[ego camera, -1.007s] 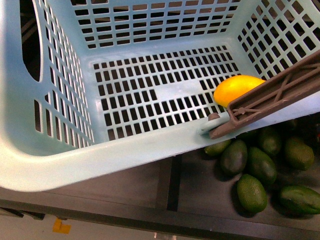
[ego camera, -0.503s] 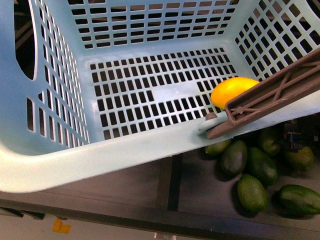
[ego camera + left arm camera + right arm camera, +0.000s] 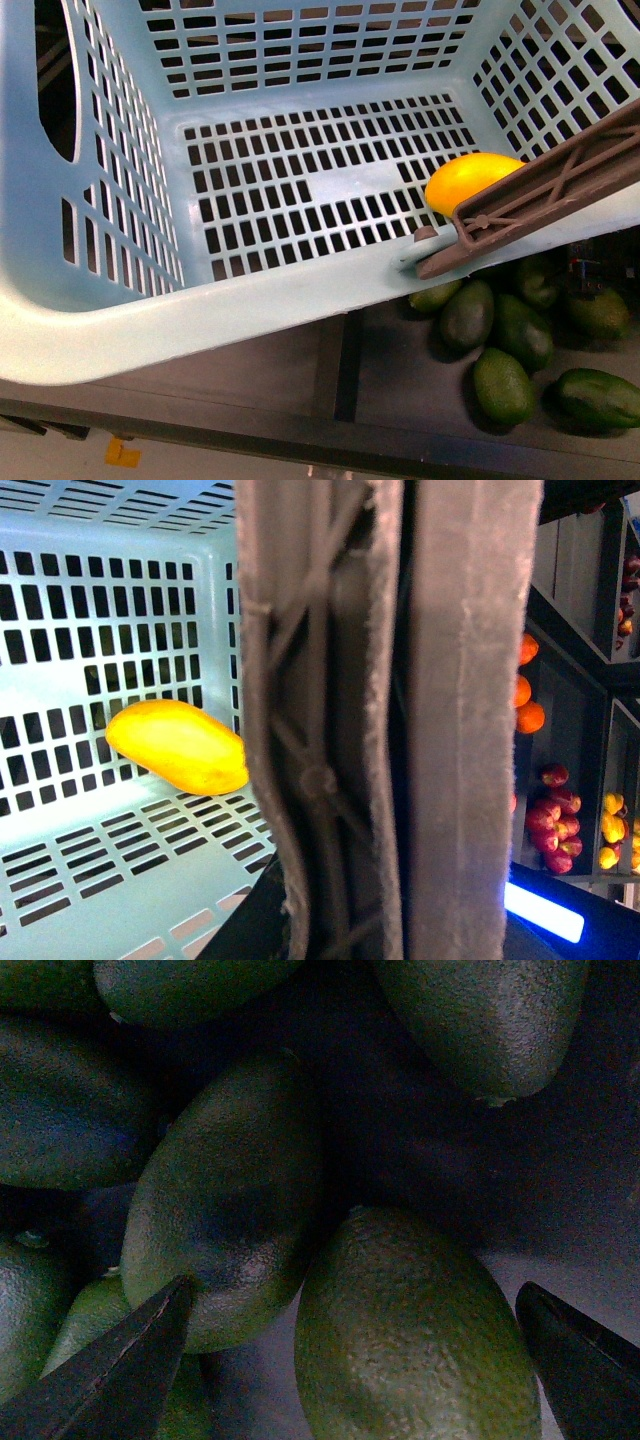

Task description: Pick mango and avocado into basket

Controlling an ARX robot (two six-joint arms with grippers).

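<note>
Sitting in basket (image 3: 200, 310) already: mango (image 3: 468, 180), 1/2 done. Avocado (image 3: 410, 1340) left; right end effector (image 3: 352, 1288) spread astride it, not yet closed. Left end effector: can't tell.

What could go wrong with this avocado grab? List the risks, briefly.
1. The right gripper is open over the avocado, but a neighbouring avocado lies against it. One finger sits over that neighbour and could pinch both or scatter the pile.
2. The handle of the basket slants across the corner above the avocados, beside the mango. A lifted fruit might strike it.
</note>
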